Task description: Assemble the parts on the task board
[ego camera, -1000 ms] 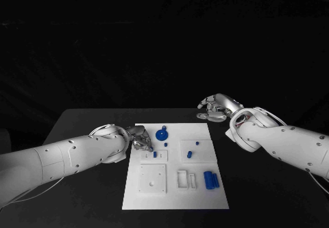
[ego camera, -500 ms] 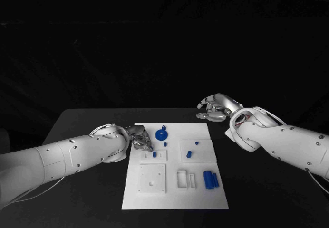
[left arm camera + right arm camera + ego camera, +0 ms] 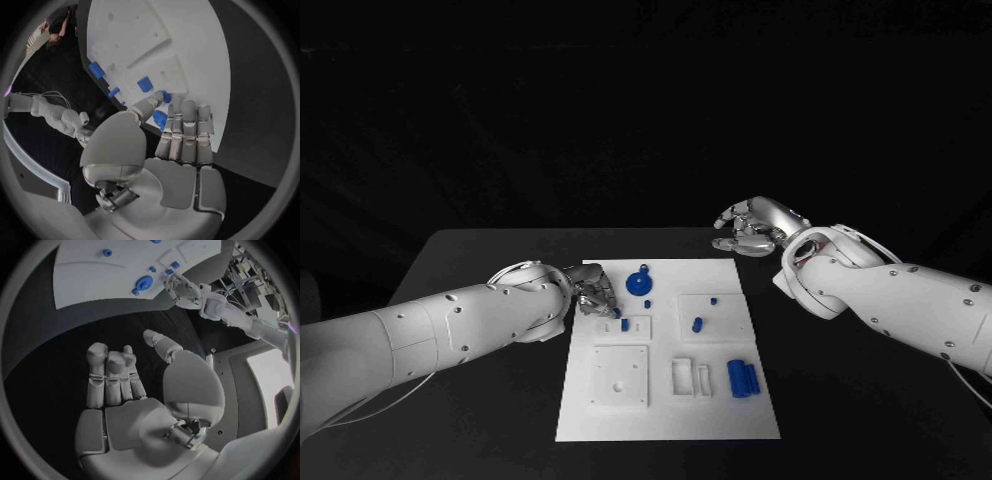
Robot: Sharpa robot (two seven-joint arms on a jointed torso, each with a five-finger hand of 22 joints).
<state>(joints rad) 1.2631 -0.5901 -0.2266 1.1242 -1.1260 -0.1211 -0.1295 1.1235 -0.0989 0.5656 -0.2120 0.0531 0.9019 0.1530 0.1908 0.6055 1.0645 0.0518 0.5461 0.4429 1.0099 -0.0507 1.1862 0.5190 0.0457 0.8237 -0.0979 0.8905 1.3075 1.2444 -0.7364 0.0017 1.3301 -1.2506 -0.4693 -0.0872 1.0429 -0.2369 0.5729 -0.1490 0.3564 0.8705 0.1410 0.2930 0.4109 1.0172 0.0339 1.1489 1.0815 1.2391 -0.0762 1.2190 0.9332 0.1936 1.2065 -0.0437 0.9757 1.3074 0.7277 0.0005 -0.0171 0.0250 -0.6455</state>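
Note:
The white task board (image 3: 668, 400) lies in the middle of the black table. My left hand (image 3: 596, 295) hovers over the board's left edge and pinches a small blue part (image 3: 617, 312) between thumb and fingers; the left wrist view has this part (image 3: 159, 120) beside the thumb. Just past the fingertips a blue peg (image 3: 626, 324) stands in a small white block. My right hand (image 3: 754, 228) hangs over bare table beyond the board's far right corner, fingers loosely bent, thumb apart, holding nothing (image 3: 125, 385).
On the board are a round blue disc piece (image 3: 642, 283), a blue peg (image 3: 697, 324) on a white square, two blue cylinders (image 3: 744, 378), a white square plate (image 3: 620, 375) and white frames (image 3: 692, 377). Black table surrounds the board.
My left hand's fingertips have lowered slightly with the small blue part. The right hand has stayed put.

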